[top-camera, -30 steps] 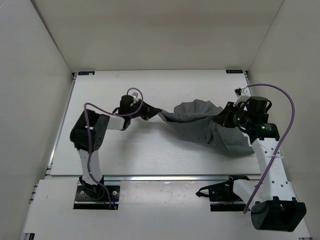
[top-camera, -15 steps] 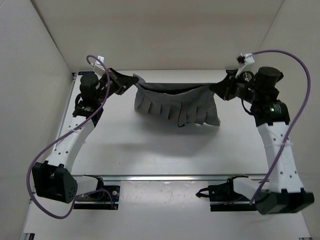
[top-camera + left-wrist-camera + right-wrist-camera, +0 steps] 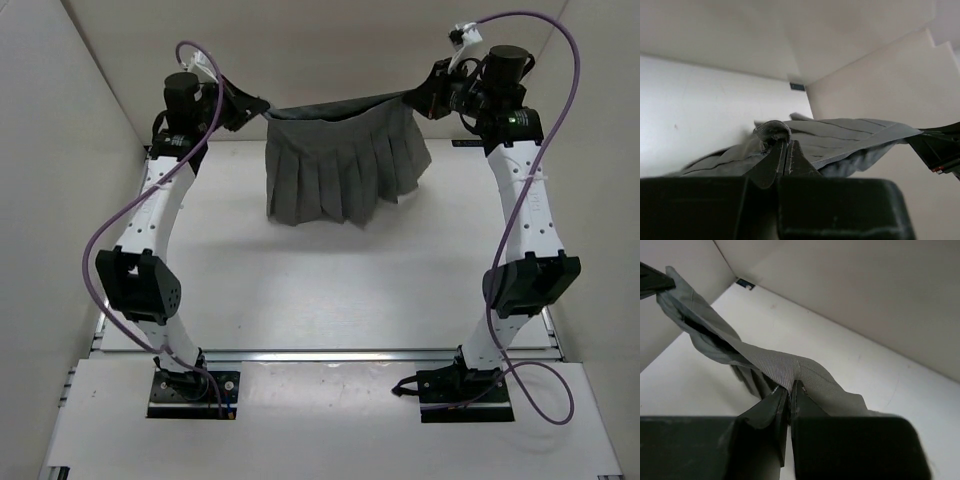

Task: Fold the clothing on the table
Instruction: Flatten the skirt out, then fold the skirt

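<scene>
The left gripper (image 3: 259, 106) and right gripper (image 3: 412, 98) are each clamped tight on 1 top corner of the clothing (image 3: 340, 170), which hangs stretched between them over the table's (image 3: 300, 290) far part.

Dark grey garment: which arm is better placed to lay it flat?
Left, probably. Left gripper and right gripper hold the dark grey pleated garment up, but its left side hangs lower toward the white table.
</scene>
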Robot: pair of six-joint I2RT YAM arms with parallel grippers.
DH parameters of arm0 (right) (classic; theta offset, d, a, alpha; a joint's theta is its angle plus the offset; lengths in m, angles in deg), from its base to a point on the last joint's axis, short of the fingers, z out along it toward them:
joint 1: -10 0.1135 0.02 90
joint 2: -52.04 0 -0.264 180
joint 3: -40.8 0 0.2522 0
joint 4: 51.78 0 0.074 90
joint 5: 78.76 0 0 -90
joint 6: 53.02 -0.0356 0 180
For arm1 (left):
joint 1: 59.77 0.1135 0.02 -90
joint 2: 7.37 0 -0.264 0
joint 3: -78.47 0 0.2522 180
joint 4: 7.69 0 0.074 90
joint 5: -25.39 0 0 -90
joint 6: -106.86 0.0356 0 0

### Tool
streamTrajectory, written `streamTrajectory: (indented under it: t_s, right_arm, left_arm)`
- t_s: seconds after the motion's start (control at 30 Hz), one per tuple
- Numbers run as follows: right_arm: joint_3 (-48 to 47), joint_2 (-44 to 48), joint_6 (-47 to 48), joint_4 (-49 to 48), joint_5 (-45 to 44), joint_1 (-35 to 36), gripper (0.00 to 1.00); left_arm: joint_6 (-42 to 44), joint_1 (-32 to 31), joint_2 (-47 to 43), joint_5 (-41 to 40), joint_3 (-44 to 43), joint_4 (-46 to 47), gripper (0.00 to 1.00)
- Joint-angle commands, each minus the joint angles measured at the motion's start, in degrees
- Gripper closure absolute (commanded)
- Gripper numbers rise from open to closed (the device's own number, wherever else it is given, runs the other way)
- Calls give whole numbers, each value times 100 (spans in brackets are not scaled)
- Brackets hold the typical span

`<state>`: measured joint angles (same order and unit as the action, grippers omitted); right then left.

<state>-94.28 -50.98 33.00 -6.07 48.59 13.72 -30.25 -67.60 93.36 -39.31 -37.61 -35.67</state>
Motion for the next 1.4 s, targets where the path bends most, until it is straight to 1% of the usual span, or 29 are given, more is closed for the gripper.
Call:
streamTrajectory:
  t_s: [0.0, 0.07, 0.13, 0.17, 0.2, 0.23, 0.27, 0.3, 0.33, 0.37, 0.4, 0.43, 0.47, 0.53, 0.6, 0.63, 0.7, 0.77, 0.83, 0.9, 0.93, 1.03, 1.07, 1.1, 1.17, 1.23, 1.27, 1.3, 1.37]
  right_arm:
    - [-201, 554, 108, -514, 370, -109, 100]
    - [413, 825, 302, -513, 100, -56, 99]
    - [1797, 1326, 355, -924, -86, 14, 100]
    - [2205, 1651, 277, -1240, -52, 40, 100]
    - [2975, 2037, 241, -1339, -43, 14, 100]
    - [3696, 2345, 223, -1505, -69, 75, 100]
    - [4042, 2496, 180, -1550, -165, 163, 100]
    - [4751, 2793, 162, -1577, -305, 242, 100]
    - [5428, 3127, 40, -1647, -420, 390, 99]
    - [5991, 3270, -48, -1656, -456, 522, 99]
    - [6310, 3532, -171, -1595, -613, 602, 100]
    - [6818, 3804, -259, -1525, -727, 768, 100]
    - [7188, 3946, -330, -1385, -754, 900, 100]
    - [7707, 4534, -558, -920, -939, 1051, 100]
    - [8026, 5010, -655, -508, -887, 1104, 100]
    - [8123, 5342, -699, -192, -800, 1087, 100]
    - [8150, 5730, -595, 265, -746, 1052, 100]
    - [7941, 5811, -472, 558, -711, 981, 100]
    - [7712, 5637, -392, 542, -676, 824, 100]
    - [7457, 5329, -322, 314, -570, 701, 100]
    - [7439, 5075, -287, 25, -509, 665, 100]
    - [7053, 4266, -217, -590, -745, 472, 100]
    - [6991, 3873, -225, -784, -876, 436, 100]
    - [6764, 3512, -243, -864, -947, 392, 100]
    - [6535, 2976, -330, -1110, -1141, 305, 100]
    - [6244, 2525, -531, -1356, -1133, 112, 100]
    - [6147, 2254, -646, -1471, -1194, 67, 100]
    - [6042, 1973, -899, -1637, -1377, -12, 100]
    - [5673, 1462, -902, -1752, -1326, -65, 100]
  left_arm:
    - [518, -16, -501, -253, -596, -371, 100]
    - [703, -86, -930, -455, -54, -196, 100]
    - [765, -174, -1335, -709, 562, 41, 100]
    - [843, -261, -1606, -798, 1060, 138, 100]
    - [853, -306, -1879, -816, 1326, 112, 100]
    - [870, -358, -2012, -825, 1834, 199, 100]
    - [905, -394, -2370, -868, 2517, 278, 100]
    - [836, -472, -2774, -921, 3299, 392, 100]
    - [774, -525, -3013, -991, 3715, 620, 100]
    - [661, -526, -3389, -983, 4485, 770, 100]
    - [512, -604, -3767, -896, 5180, 841, 100]
    - [467, -631, -4076, -886, 5675, 877, 100]
    - [475, -675, -4218, -939, 5888, 694, 100]
    - [397, -746, -4945, -948, 6573, 377, 100]
    - [239, -781, -5586, -922, 6995, 26, 100]
    - [168, -781, -5999, -948, 7163, -480, 100]
    - [63, -807, -6545, -904, 7339, -905, 100]
    - [-131, -851, -6882, -860, 7420, -969, 100]
    - [-228, -834, -6752, -711, 7438, -759, 100]
    - [-228, -798, -6392, -693, 7385, -164, 100]
    - [-211, -781, -6042, -693, 7315, -30, 100]
    - [-105, -614, -4980, -754, 6982, 900, 100]
    - [-53, -518, -4523, -798, 6798, 1008, 100]
    - [-35, -509, -4301, -920, 6700, 1235, 100]
    - [131, -500, -3433, -1236, 6201, 1360, 100]
    - [237, -447, -2782, -1281, 5831, 1597, 100]
    - [255, -429, -2360, -1291, 5585, 1606, 96]
    - [264, -455, -2165, -1273, 5461, 1711, 88]
    - [203, -438, -1419, -1229, 5066, 1860, 72]
